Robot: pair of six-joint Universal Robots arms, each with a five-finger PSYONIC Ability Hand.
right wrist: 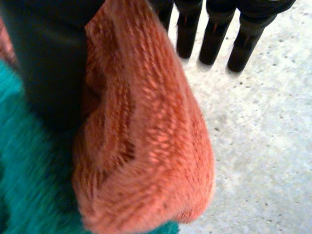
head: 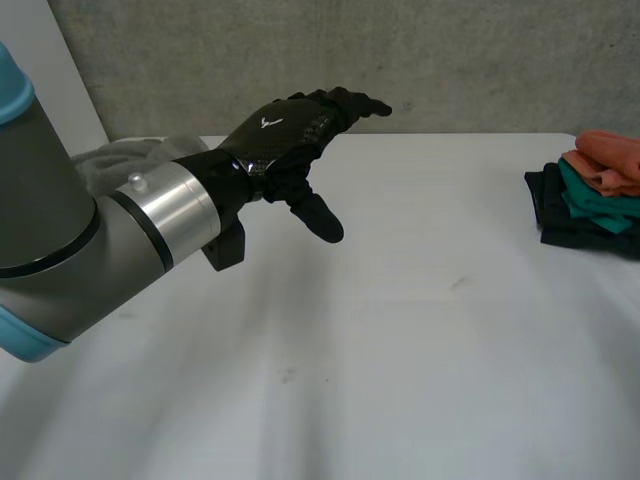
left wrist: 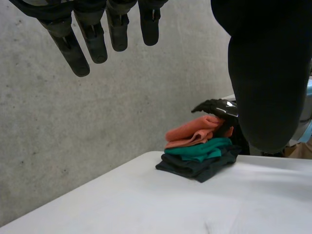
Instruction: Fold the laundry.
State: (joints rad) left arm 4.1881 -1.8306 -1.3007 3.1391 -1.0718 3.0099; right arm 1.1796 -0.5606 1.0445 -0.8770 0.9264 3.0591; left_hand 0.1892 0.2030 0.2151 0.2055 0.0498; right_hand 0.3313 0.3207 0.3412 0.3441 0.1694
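A stack of folded clothes lies at the table's right edge: an orange knit piece (head: 607, 158) on top, a teal one (head: 595, 202) under it, a dark one (head: 575, 228) at the bottom. In the left wrist view the stack (left wrist: 200, 155) lies beyond my left hand's fingertips, with my right hand (left wrist: 220, 108) just behind the orange piece (left wrist: 192, 135). In its own view, my right hand (right wrist: 48, 63) is open, its thumb against the orange knit (right wrist: 146, 136) and its straight fingers (right wrist: 214, 41) past it; the teal cloth (right wrist: 29, 185) lies below. My left hand (head: 290, 140) hovers open over the table's back middle.
A pale grey heap of cloth (head: 118, 160) sits at the back left, partly hidden behind my left arm (head: 60, 240). A concrete wall (head: 450, 60) runs along the far side of the white table (head: 400, 350).
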